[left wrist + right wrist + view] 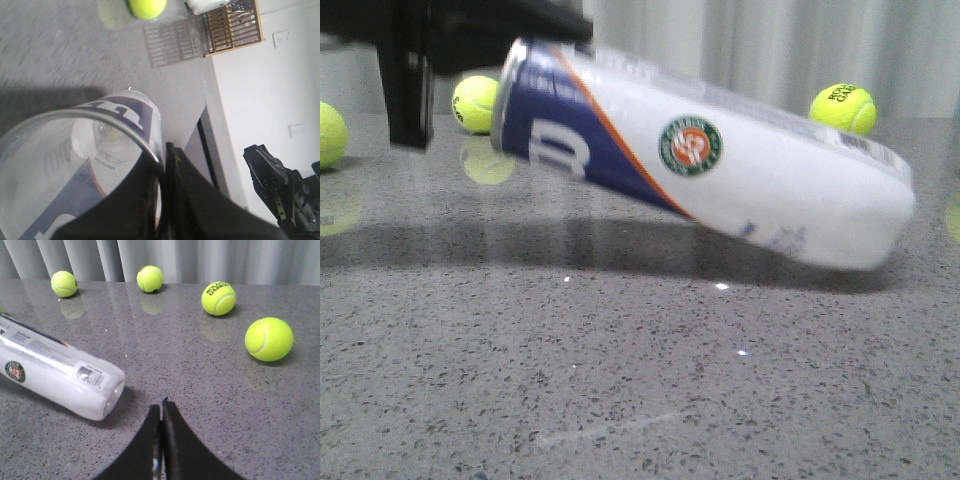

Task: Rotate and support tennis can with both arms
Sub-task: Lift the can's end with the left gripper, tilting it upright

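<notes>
The tennis can lies tilted, white with a navy-and-orange band and a round emblem. Its navy open end is lifted at the left and its white end rests on the grey table at the right. My left gripper holds the raised end. In the left wrist view its jaws pinch the can's rim, one finger inside and one outside. My right gripper is shut and empty. It hovers over the table close to the can's white end without touching it. It does not show in the front view.
Yellow-green tennis balls lie on the grey table behind the can. Several show in the right wrist view, the nearest to the right. A wooden rack stands on the table near its edge.
</notes>
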### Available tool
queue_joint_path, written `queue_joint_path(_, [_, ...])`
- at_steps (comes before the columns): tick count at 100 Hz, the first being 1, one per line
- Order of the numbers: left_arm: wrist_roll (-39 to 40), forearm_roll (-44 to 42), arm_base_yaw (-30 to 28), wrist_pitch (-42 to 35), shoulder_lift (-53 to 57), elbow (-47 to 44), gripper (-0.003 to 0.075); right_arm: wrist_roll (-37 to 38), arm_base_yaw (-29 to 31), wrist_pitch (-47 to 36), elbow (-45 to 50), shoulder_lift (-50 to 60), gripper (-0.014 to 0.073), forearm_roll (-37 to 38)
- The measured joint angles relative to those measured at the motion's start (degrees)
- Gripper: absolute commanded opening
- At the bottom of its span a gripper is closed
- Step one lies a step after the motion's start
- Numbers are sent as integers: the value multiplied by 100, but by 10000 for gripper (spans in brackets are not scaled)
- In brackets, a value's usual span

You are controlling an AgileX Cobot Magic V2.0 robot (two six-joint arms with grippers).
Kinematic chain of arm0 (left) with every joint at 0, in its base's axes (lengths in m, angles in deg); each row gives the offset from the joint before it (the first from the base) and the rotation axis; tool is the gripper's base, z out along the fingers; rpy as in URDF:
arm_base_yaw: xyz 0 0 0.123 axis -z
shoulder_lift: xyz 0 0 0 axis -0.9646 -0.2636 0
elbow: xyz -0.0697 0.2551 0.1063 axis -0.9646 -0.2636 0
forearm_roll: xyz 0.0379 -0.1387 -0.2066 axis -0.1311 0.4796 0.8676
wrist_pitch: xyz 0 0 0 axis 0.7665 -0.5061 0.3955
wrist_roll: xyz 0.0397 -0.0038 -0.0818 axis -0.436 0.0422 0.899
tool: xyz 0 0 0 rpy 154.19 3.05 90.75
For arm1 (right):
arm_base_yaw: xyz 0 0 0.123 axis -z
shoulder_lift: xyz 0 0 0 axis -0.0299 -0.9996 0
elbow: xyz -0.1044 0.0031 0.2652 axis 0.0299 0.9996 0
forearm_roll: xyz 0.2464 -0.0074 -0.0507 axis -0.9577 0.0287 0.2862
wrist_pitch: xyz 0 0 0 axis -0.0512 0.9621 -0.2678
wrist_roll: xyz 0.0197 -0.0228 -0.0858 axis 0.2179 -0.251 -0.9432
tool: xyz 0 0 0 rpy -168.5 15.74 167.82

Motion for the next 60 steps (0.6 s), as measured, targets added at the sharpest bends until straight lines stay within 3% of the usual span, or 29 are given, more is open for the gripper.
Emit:
queue_joint_path(19, [352,-878,0,-15,578,930,-21,0,0,0,0,0,-56,0])
queue_joint_path(60, [2234,-4444,268,246,1240,2617,-21,0,0,0,0,0,-56,0])
